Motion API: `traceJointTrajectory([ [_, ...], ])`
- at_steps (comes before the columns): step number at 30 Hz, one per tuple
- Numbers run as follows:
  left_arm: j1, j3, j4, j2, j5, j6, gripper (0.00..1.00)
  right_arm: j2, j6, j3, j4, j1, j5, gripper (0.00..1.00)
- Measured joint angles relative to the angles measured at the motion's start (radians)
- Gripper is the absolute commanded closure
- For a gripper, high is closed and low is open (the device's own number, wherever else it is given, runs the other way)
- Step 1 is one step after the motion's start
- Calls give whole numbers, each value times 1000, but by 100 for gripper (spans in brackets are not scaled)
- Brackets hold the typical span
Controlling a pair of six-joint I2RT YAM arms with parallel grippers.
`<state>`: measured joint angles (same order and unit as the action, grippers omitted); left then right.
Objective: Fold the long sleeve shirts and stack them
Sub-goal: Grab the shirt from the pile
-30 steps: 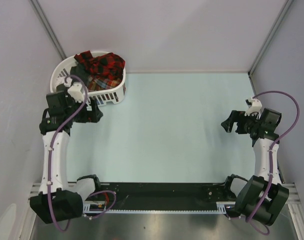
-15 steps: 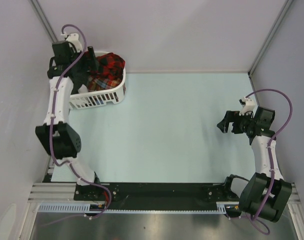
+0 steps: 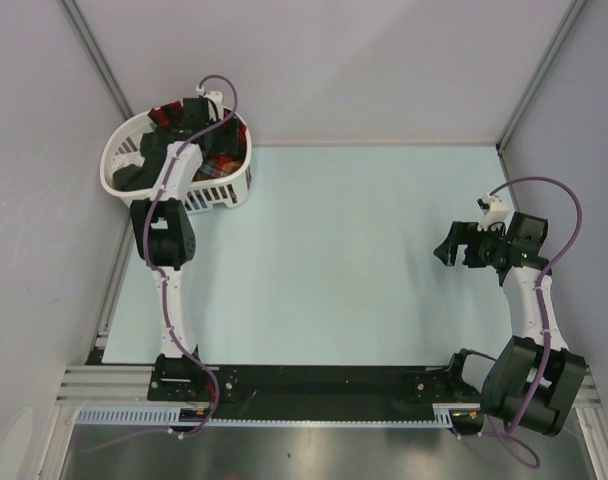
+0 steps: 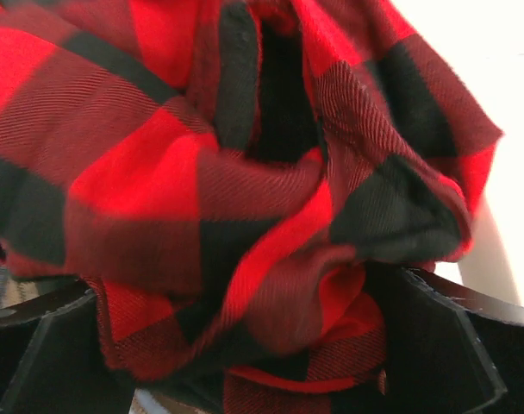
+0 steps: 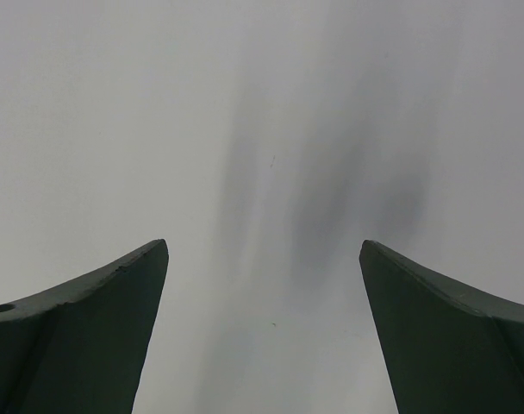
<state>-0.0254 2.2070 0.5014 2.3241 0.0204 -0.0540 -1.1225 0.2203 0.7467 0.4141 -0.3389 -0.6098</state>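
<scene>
A white slatted basket (image 3: 227,190) at the table's far left corner holds the long sleeve shirts. A red-and-black checked flannel (image 3: 227,137) lies on top, and a finer multicolour plaid (image 3: 213,171) shows beneath it. My left gripper (image 3: 218,147) is down inside the basket. In the left wrist view the bunched flannel (image 4: 245,190) fills the picture, and the left gripper (image 4: 245,289) stands open with folds of it between its wide-spread fingers. My right gripper (image 3: 446,248) hovers open over bare table at the right. The right wrist view shows nothing between the open right gripper (image 5: 264,246).
The pale green table top (image 3: 334,260) runs from the basket to the right arm. Grey walls close in the left, back and right sides. A black rail (image 3: 324,385) carrying both arm bases crosses the near edge.
My left arm swung from beside the basket's front up and over it, and its gripper came down onto the flannel. The right gripper drifted slightly left.
</scene>
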Motion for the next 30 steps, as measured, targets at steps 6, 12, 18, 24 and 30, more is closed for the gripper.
traceJointTrajectory([
  [6, 0, 33, 41, 23, 9, -68, 100, -3, 0, 0, 0, 3, 0, 0],
  [12, 8, 58, 93, -51, 101, -101, 100, 5, -1, 0, 0, 3, 0, 0],
  [18, -7, 90, 92, -262, 231, -60, 100, 11, -2, 2, -1, 3, 0, 0],
  [24, -216, 177, 48, -484, 279, -48, 100, 22, -2, 4, 0, 3, -1, 0],
  [30, -467, 188, -23, -613, 344, 1, 100, 27, -3, 13, 0, -2, -8, 0],
])
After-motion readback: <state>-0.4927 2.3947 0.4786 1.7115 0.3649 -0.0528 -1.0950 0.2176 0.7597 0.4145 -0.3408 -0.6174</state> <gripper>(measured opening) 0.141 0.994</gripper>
